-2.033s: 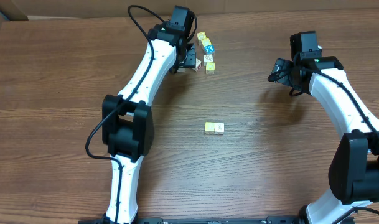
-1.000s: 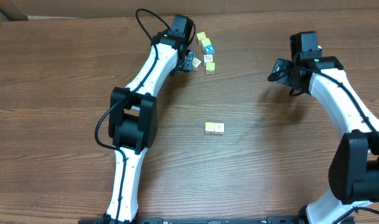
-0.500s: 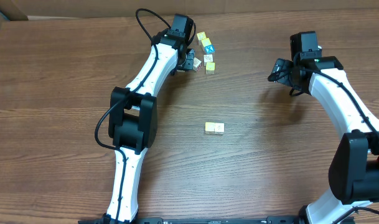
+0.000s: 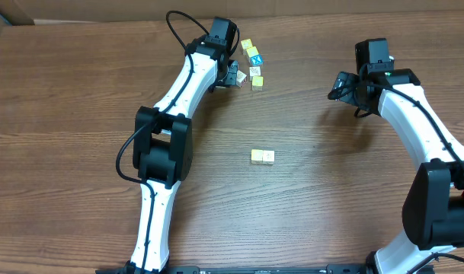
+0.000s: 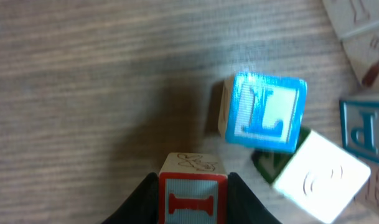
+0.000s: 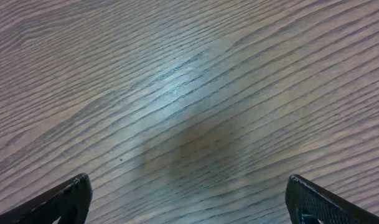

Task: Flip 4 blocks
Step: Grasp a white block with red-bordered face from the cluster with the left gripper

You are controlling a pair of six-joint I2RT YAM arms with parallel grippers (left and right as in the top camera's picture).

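The left gripper (image 4: 233,76) reaches to the far edge of the worktop (image 4: 64,114), near its middle. Its two fingers press on both sides of the red-lettered block (image 5: 192,199); whether this block is lifted from the wood I cannot tell. Just beside it stands the blue-framed block (image 5: 264,112), tilted and apart from the held one. A white block (image 5: 317,177) touches its lower corner, and a blue P block (image 5: 366,127) is cut by the picture's border. On the other side of the held block there is only bare wood.

In the middle of the worktop a yellow block (image 4: 257,156) and a cream block (image 4: 268,157) lie touching, with open wood around them on all sides.

The right gripper (image 6: 192,202) hangs over bare wood toward the far right corner, its fingers spread wide and holding nothing.
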